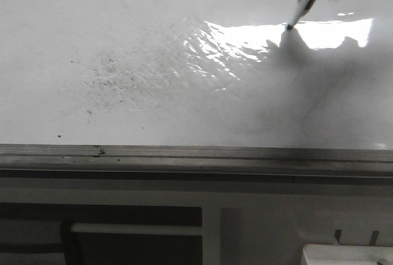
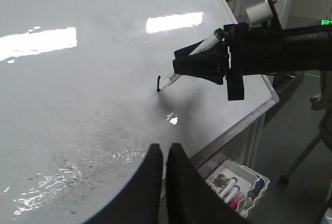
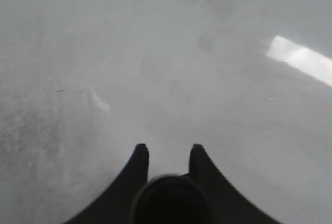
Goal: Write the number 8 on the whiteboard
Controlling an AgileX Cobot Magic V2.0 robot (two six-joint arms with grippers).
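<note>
One short black stroke point(image 2: 157, 83) shows only from the left wrist, where the right black gripper point(image 2: 179, 67) clamps a white marker point(image 2: 193, 63) on the glossy white whiteboard point(image 2: 78, 79); left black gripper point(image 2: 165, 154) is clenched, empty. At 5 o'clock, a white tray point(image 2: 249, 193) holds markers point(image 2: 233, 193).

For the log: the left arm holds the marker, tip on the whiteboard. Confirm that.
Wrong arm. The right gripper holds the marker, tip on the whiteboard; the left wrist view shows it.
</note>
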